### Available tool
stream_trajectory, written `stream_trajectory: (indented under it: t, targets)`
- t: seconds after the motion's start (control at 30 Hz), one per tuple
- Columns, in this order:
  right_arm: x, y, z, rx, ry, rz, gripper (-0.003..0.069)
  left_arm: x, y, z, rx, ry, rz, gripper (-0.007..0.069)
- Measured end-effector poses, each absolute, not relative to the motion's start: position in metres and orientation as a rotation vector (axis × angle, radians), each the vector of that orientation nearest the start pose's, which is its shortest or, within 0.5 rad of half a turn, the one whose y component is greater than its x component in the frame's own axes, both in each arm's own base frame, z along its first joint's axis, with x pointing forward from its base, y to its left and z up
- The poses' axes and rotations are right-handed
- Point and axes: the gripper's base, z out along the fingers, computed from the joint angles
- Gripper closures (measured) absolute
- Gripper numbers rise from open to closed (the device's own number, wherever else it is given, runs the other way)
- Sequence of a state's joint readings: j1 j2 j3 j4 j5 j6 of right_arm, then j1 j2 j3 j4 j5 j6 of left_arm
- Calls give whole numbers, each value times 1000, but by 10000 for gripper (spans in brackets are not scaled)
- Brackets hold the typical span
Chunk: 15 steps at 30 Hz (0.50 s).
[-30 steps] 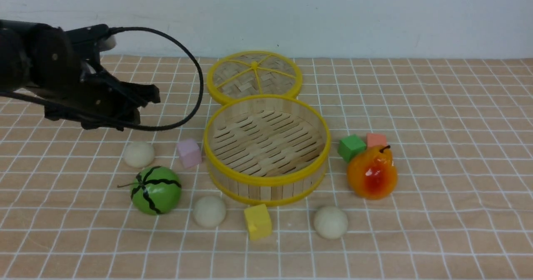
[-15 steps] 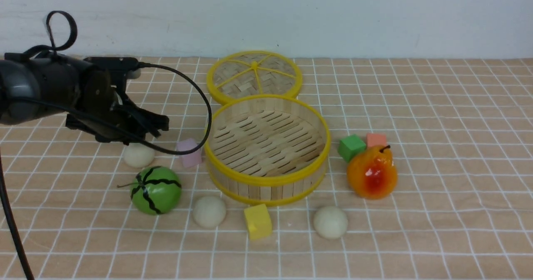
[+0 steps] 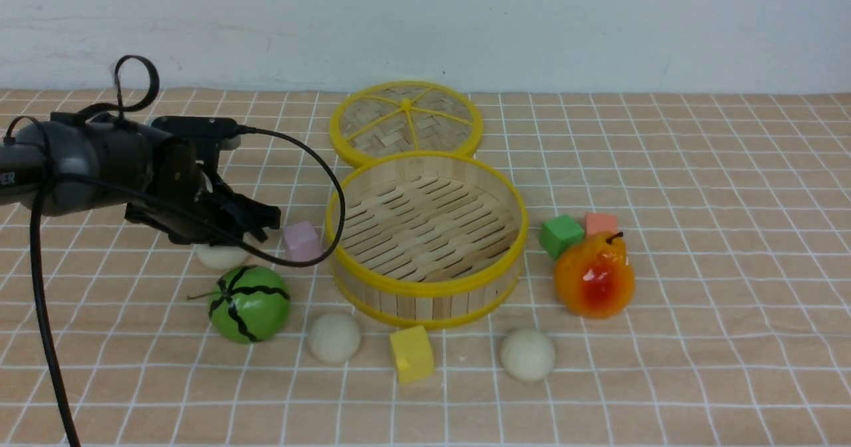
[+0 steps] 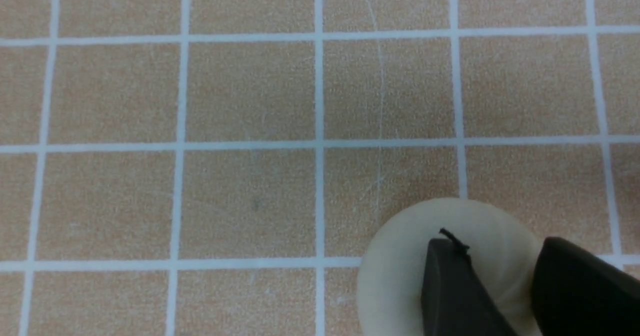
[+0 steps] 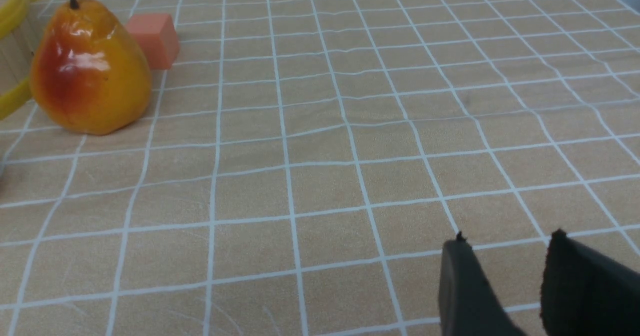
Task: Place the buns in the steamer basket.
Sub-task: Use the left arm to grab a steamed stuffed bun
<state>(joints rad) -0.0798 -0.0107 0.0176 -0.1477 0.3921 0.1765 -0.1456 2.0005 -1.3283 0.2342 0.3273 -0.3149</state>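
The left tool (image 3: 264,225) hangs directly over the first bun (image 3: 219,259), which lies on the bench (image 3: 698,367) left of the steamer basket (image 3: 425,299) and behind the melon ball (image 3: 249,302). In the left wrist view, its fingers (image 4: 450,291) stand slightly apart above the bun's crown, not clamped on it. The frame edge cuts off part of the bun. In the front view, the tool covers the bun's top. The second bun (image 3: 334,338) and third bun (image 3: 528,354) lie in front of the basket. The right tool (image 5: 505,243) shows only in its own wrist view, fingers apart over the bench.
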Motion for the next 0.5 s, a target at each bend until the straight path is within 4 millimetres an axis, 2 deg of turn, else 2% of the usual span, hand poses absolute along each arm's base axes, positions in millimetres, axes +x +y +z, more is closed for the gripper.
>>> stream_trajectory:
  t: [0.13, 0.23, 0.27, 0.3, 0.33, 0.43, 0.5]
  targets:
    - [51, -9, 173, 151, 1873, -80, 418, 428, -56, 168, 37, 2476, -8, 424]
    - [51, -9, 173, 151, 1873, -80, 418, 428, -56, 168, 36, 2480, -6, 509]
    - [51, -9, 173, 151, 1873, -80, 418, 428, -56, 168, 35, 2486, -3, 559]
    - [51, -9, 173, 151, 1873, -80, 418, 428, -56, 168, 35, 2487, -2, 559]
    - [51, -9, 173, 151, 1873, -80, 418, 428, -55, 170, 31, 2501, 6, 620]
    - [51, -9, 173, 151, 1873, -80, 418, 426, -54, 178, 22, 2526, 25, 634]
    - [51, -9, 173, 151, 1873, -80, 418, 423, -52, 192, 11, 2536, 40, 634]
